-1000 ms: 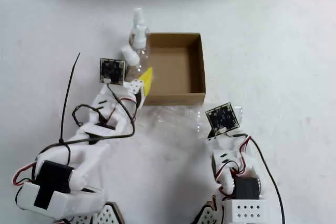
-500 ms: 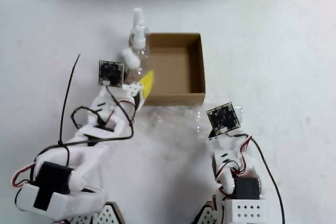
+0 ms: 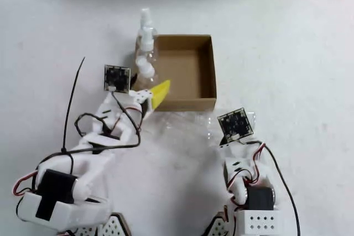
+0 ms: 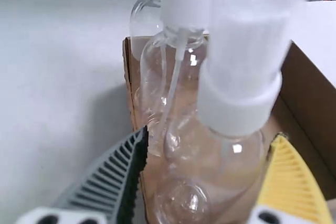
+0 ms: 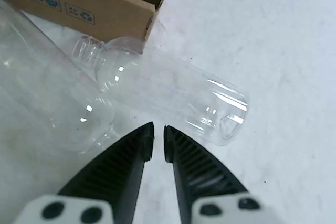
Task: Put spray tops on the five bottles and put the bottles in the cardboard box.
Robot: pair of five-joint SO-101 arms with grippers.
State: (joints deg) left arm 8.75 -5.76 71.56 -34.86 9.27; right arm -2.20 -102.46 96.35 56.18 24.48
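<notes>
1. The clear plastic bottle with a white spray top (image 4: 231,150) stands released between the left arm's open jaws, one grey and one yellow. It sits at 9 o'clock of the open brown cardboard box (image 3: 185,67), right at the box's wall.
2. Two more clear bottles with spray tops stand just beyond it, crowding that side. The nearer capped bottle (image 3: 146,42) is at the box's 10 o'clock and the farther capped bottle (image 3: 145,17) at 11 o'clock.
3. At the box's 6 o'clock two clear topless bottles lie on the white counter (image 3: 287,53). One topless bottle (image 5: 173,93) has its neck near the box's corner, and the other topless bottle (image 5: 47,108) lies beside it.
4. The right arm's jaws hang over these at the box's 5 o'clock, with a narrow gap between them and nothing held.
</notes>
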